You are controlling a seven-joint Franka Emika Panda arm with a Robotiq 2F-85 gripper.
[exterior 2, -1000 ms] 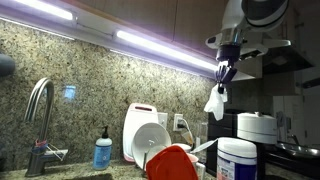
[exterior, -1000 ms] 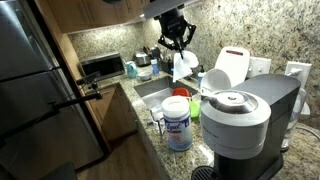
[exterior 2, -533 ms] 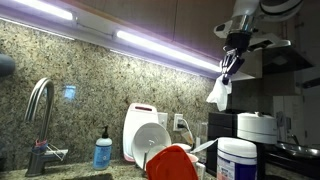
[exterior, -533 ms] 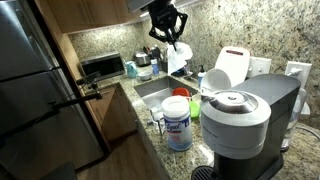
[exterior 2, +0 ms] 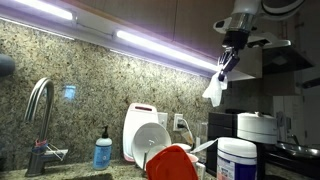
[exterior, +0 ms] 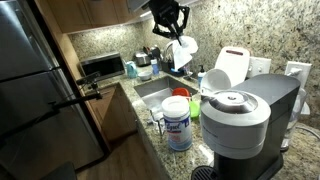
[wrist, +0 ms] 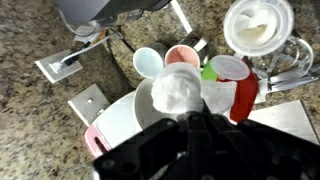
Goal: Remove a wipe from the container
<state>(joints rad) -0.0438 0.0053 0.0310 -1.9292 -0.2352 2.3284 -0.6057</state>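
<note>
The container (exterior: 178,122) is a white canister with a blue-and-white label, standing on the counter beside the grey coffee machine (exterior: 240,118); it also shows at the bottom edge of an exterior view (exterior 2: 238,161). High above the counter, my gripper (exterior: 173,24) (exterior 2: 227,60) is shut on a white wipe (exterior: 184,52) (exterior 2: 213,90) that hangs crumpled below the fingertips, well clear of the container. In the wrist view the wipe (wrist: 180,88) bulges out past the black gripper (wrist: 180,118). A round white lid (wrist: 258,24) at the top right looks like the container's.
A white cutting board with a pink end (exterior: 231,66) and dishes in a rack (wrist: 120,120) lie under the gripper. Pink and blue cups (wrist: 182,55) and a red lid (wrist: 240,88) sit nearby. The sink (exterior: 158,92), tap (exterior 2: 38,110), stone backsplash and overhead cabinets bound the space.
The gripper has risen a little with the wipe still pinched in it. The container has not moved.
</note>
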